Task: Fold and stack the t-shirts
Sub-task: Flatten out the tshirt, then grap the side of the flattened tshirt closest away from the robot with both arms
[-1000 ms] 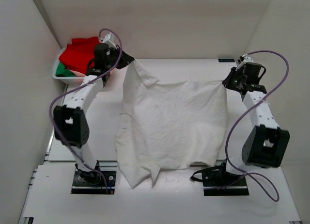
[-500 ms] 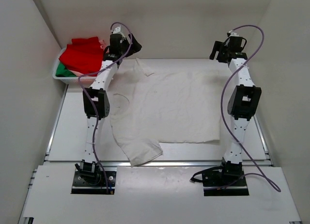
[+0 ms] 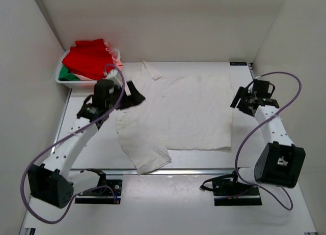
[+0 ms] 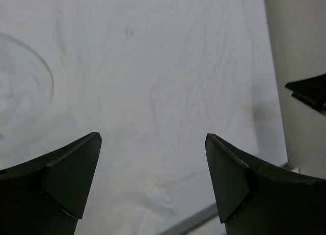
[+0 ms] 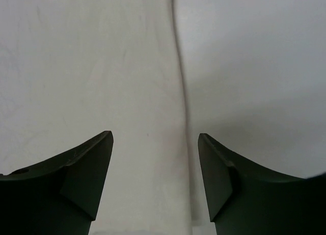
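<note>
Left fingers (image 4: 66, 169), spread and empty, hover above the large wrinkled off-white cloth t-shirt (image 3: 183, 113), laid flat on the white counter (image 3: 107, 153) ready for folding. Right fingers (image 5: 81, 169), likewise spread, hover over its right edge.

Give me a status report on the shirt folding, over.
Left end effector open, empty. Right end effector open, empty. Off-white t-shirt spread on table, unfolded. Nothing in the way.

The white table (image 3: 204, 158) carries one large off-white t-shirt (image 3: 188, 113) — spread out flat and wrinkled, one corner reaching the near edge. At the far-left corner sits a white mesh basket (image 3: 69, 83).
</note>
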Action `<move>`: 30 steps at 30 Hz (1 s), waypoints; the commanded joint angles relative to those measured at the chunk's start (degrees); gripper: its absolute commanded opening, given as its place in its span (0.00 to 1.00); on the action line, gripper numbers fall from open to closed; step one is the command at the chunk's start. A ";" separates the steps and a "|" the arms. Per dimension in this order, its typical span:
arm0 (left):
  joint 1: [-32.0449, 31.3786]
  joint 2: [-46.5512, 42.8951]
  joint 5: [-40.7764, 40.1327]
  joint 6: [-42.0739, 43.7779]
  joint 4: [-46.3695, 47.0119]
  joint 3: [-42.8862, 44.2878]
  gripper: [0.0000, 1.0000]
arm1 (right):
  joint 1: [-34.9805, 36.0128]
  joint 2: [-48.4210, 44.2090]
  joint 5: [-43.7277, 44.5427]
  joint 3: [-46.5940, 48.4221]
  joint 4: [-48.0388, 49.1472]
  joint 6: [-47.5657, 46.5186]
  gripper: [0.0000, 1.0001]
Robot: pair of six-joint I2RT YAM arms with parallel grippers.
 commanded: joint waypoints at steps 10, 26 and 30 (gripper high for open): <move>-10.62 -16.03 5.46 -6.84 -24.56 -23.86 0.88 | -0.33 -17.78 1.46 -17.68 -11.55 4.18 0.53; -24.06 -21.05 7.40 -19.66 -17.13 -39.77 0.93 | 0.72 -20.42 6.03 -22.33 -13.14 8.75 0.51; -27.84 -17.45 6.52 -23.09 -10.71 -40.13 0.95 | 0.63 -20.85 6.74 -22.95 -12.61 9.54 0.51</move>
